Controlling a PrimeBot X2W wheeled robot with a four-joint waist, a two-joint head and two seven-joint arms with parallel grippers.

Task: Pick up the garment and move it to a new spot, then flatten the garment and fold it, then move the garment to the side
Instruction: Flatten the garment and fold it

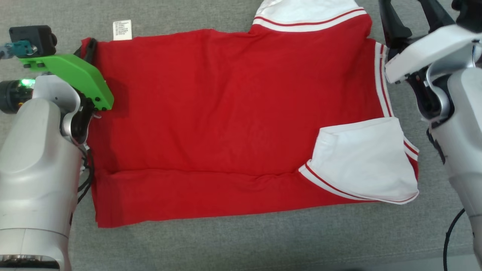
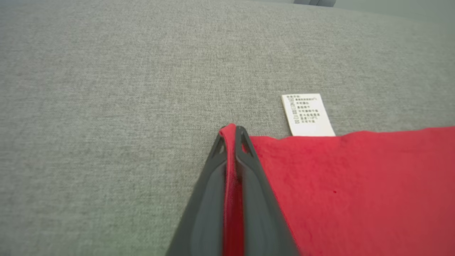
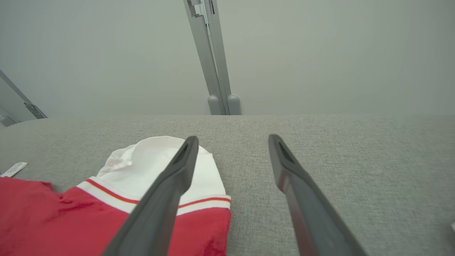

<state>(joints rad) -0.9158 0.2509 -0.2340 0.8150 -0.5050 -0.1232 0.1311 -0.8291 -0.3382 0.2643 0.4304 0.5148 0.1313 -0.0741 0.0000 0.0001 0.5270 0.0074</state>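
Grey arm (image 1: 34, 158) — green mount (image 1: 73, 73), blk pincer (image 2: 231, 128)

**A room for testing robots**

This looks like a lab where robots are tried out. The worktop (image 1: 233, 244) is wide and covered in plain grey cloth. Behind it is a bare pale wall (image 3: 337, 53) with a grey metal post (image 3: 213, 64) going up in front of it. A red garment (image 1: 207, 113) lies spread out between two silver robot arms. The left arm (image 1: 34, 158) carries a bright green plastic holder (image 1: 75, 73) with a small black camera (image 1: 32, 37). A black wire (image 1: 450, 229) hangs by the right arm (image 1: 463, 150).
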